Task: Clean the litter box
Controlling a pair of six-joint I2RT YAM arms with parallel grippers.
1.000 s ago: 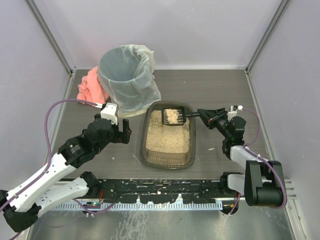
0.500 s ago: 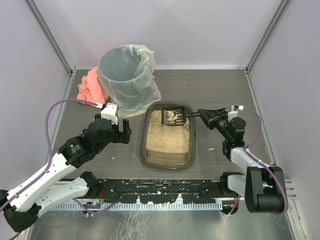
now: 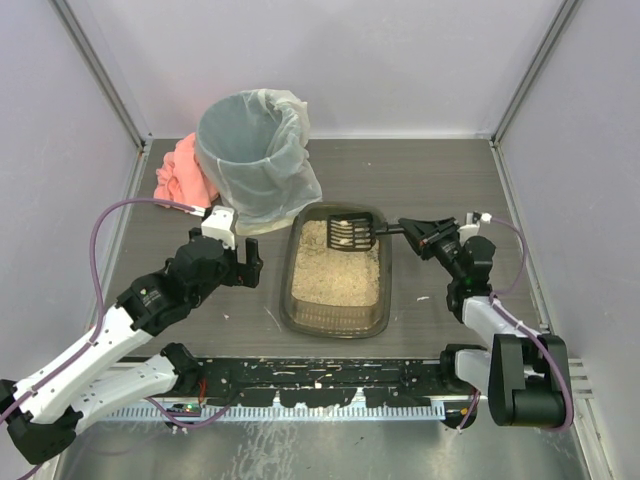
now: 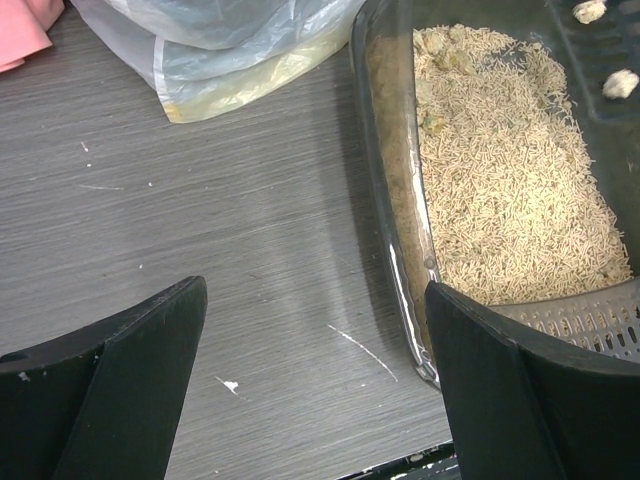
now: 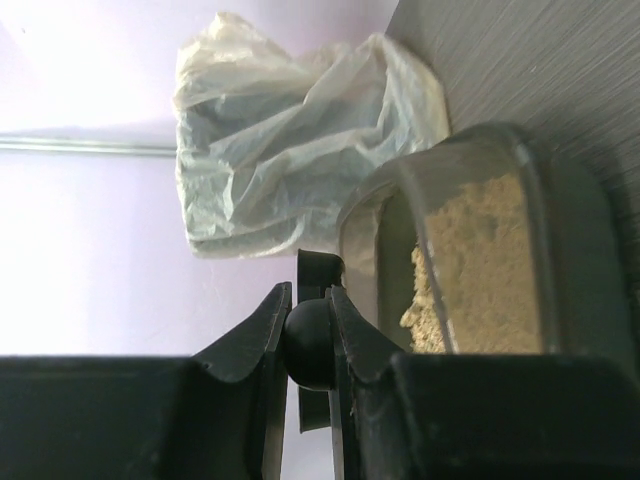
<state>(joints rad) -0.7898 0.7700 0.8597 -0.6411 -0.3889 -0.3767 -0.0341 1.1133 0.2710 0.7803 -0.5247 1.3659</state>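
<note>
The litter box (image 3: 292,300), a shallow dark tray of beige litter, sits mid-table. A black slotted scoop (image 3: 350,232) hangs level over its far end with a few pale clumps (image 4: 620,83) on it. My right gripper (image 3: 408,228) is shut on the scoop's handle just right of the box; in the right wrist view the fingers (image 5: 345,330) pinch the handle's round end (image 5: 308,340). My left gripper (image 3: 250,262) is open and empty, well above bare table left of the box's rim (image 4: 400,250).
A tall round bin (image 3: 250,150) with a whitish liner stands just behind the box's far left corner. A pink cloth (image 3: 180,170) lies left of the bin. White walls close in the table on three sides. Crumbs dot the table (image 4: 230,383).
The heap of litter on the scoop has sifted away, leaving a few clumps. The right gripper has shifted slightly with the scoop. The left arm has not moved.
</note>
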